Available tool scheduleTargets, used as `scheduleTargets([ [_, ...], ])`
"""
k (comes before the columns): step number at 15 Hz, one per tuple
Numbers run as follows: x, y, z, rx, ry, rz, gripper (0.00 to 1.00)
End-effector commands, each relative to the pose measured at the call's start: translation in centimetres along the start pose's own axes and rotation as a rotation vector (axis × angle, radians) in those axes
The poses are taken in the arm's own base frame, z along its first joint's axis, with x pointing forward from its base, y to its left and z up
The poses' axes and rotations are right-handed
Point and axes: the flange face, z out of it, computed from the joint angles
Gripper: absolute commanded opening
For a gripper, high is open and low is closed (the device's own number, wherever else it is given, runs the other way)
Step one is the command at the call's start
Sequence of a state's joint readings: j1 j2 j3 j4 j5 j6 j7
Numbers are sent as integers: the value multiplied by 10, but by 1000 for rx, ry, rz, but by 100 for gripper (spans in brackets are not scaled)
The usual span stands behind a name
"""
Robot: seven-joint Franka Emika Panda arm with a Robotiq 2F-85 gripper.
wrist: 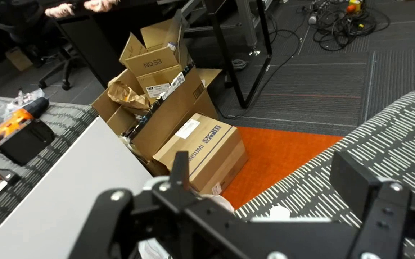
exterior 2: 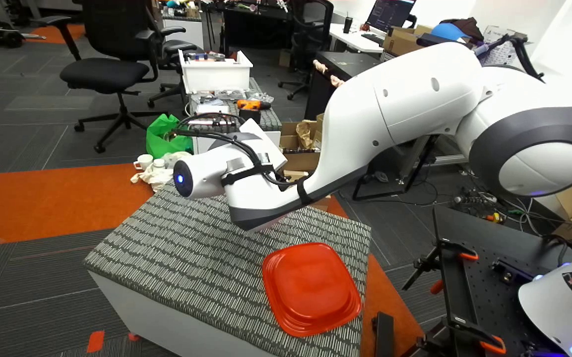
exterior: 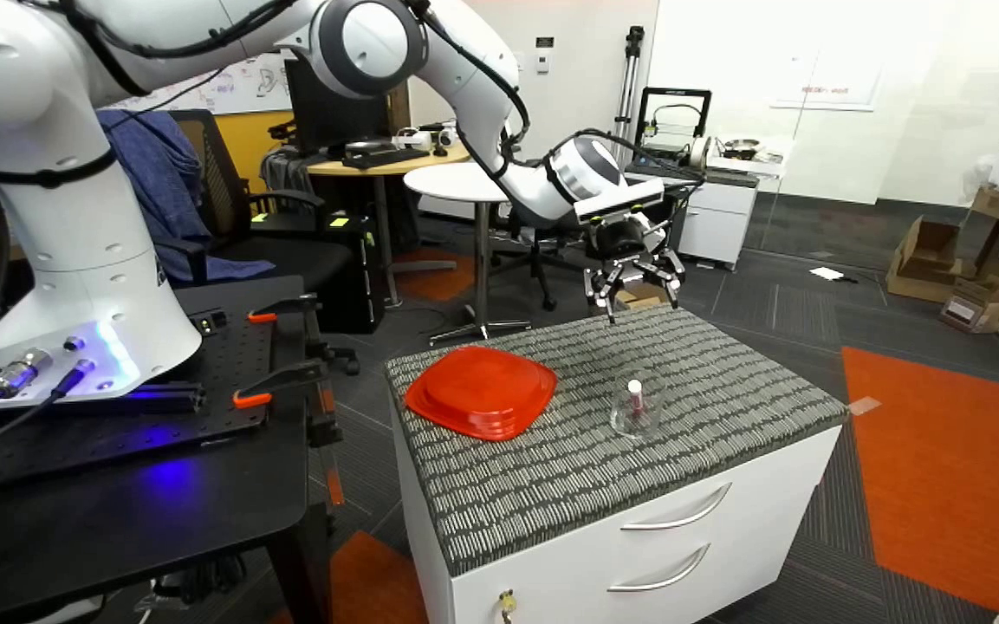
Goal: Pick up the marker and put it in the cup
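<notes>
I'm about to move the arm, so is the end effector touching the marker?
Apart: in an exterior view, patterned cabinet top shows between the end effector and the marker.

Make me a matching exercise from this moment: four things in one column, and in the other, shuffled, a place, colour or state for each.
Things:
1. marker
2. cup
3. gripper
4. dish

Descriptions:
A. open, its fingers wide apart
B. wide and red
C. white-topped, showing within the cup's outline
D. clear, see-through

Pairs: 1-C; 2-D; 3-A; 4-B

Ext. views bright; wall (exterior: 716, 52) overexp.; blue glow (exterior: 171, 481) on blk table (exterior: 161, 539).
</notes>
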State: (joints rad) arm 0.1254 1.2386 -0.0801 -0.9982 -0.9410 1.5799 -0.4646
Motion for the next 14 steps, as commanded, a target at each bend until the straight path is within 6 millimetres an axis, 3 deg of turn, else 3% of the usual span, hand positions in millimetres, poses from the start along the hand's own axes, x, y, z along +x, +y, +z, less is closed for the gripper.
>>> scheduleTargets([
  [1, -24, -8, -24, 86, 88, 128, 100],
  [7, -18, -19, -60, 221, 334, 286, 100],
  [14, -10, -20, -81, 262, 685, 495, 100],
])
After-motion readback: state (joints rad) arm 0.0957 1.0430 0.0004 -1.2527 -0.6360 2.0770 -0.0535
